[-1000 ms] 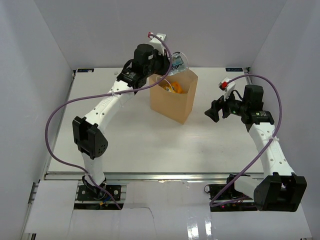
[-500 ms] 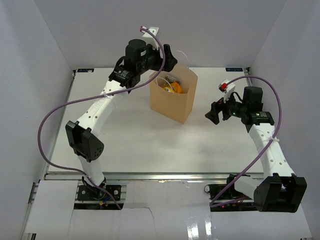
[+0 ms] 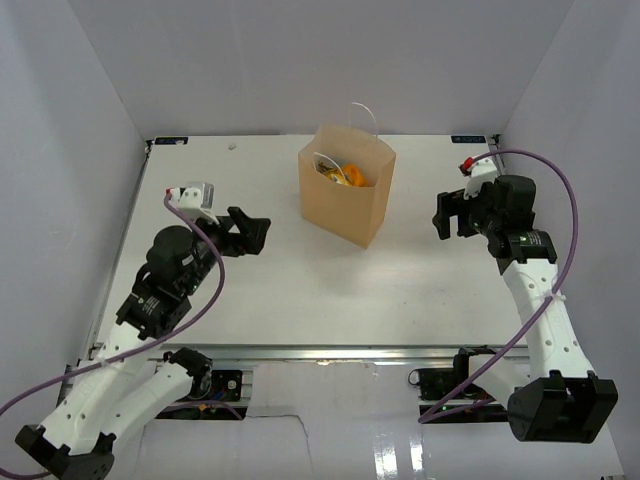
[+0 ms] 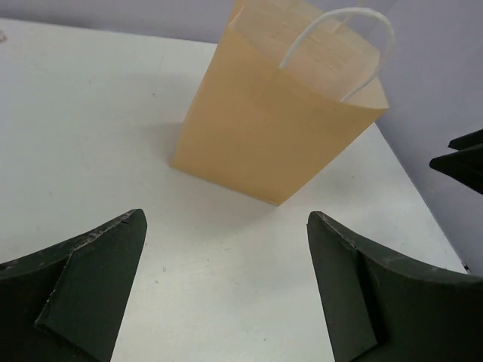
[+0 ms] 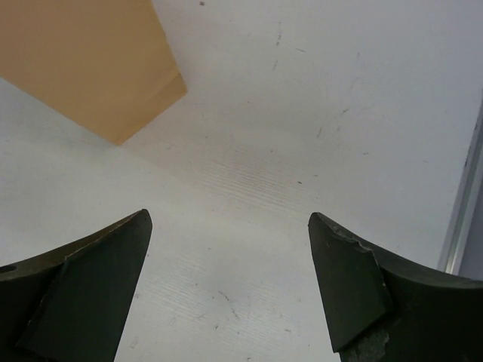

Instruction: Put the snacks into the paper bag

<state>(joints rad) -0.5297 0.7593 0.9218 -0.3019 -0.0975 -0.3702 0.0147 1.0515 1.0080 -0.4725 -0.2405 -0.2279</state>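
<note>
The tan paper bag (image 3: 345,205) stands upright at the back middle of the table, its white cord handles up. Through its open mouth I see snacks (image 3: 346,176) inside, orange and yellow wrappers. My left gripper (image 3: 250,232) hovers over the left part of the table, well apart from the bag, open and empty. In the left wrist view the bag (image 4: 272,128) stands ahead of the open left gripper (image 4: 226,215). To the bag's right, my right gripper (image 3: 452,213) is open and empty. Its wrist view shows the bag's lower corner (image 5: 90,68) beyond the right gripper (image 5: 229,215).
White walls close in the table on the left, back and right. A metal rail (image 3: 300,352) runs along the near edge. A strip at the table's right edge (image 5: 464,196) shows in the right wrist view. Purple cables trail from both arms.
My left gripper held a packet over the bag's mouth, opened, and the packet is gone from it. The left arm then swung back to the near left. The right gripper shifted slightly right.
</note>
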